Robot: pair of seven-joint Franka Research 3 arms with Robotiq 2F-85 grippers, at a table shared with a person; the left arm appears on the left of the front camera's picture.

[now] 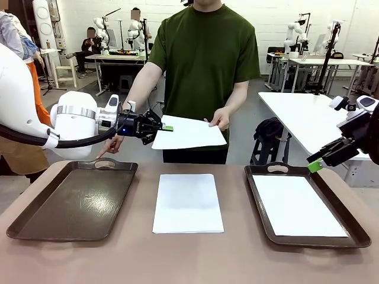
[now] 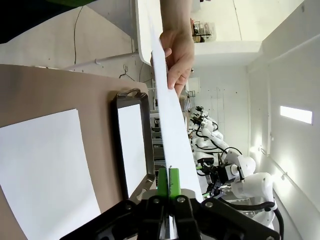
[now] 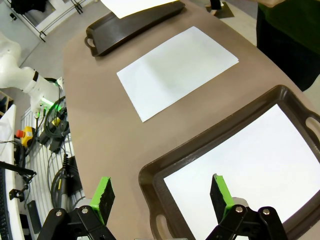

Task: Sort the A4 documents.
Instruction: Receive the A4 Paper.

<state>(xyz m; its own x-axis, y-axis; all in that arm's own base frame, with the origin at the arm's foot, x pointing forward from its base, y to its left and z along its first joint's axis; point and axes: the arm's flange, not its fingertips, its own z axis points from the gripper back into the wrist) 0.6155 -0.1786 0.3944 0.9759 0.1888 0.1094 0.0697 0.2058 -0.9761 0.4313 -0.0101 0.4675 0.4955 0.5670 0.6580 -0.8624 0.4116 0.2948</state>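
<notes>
The step in hand looks like a handover. The left gripper [image 1: 166,128] has its jaws closed on 1 edge of the held sheet [image 1: 190,133], and the person's hand [image 1: 220,120] grips the opposite edge, so the paper hangs in the air above the far side of the desk [image 1: 237,260]. In the left wrist view the 2 green pads [image 2: 162,181] press together on the paper's rim.

The person's other hand [image 1: 110,146] points a finger down at the handle end of the left tray [image 1: 71,201], which is bare. I judge that this sheet is meant to go there. The next move calls for the person to let go, then a carry to the left and a low, flat release, so the limp paper neither folds nor slides off.

The right gripper [image 1: 317,161] hovers with jaws wide open above the right tray [image 1: 256,201], where 1 tray sheet [image 1: 299,204] lies flat. The middle paper [image 1: 188,203] lies on the desk between the trays; whether it is 1 sheet or a thin stack I cannot tell. All these A4 documents are plain white, blank and thin.
</notes>
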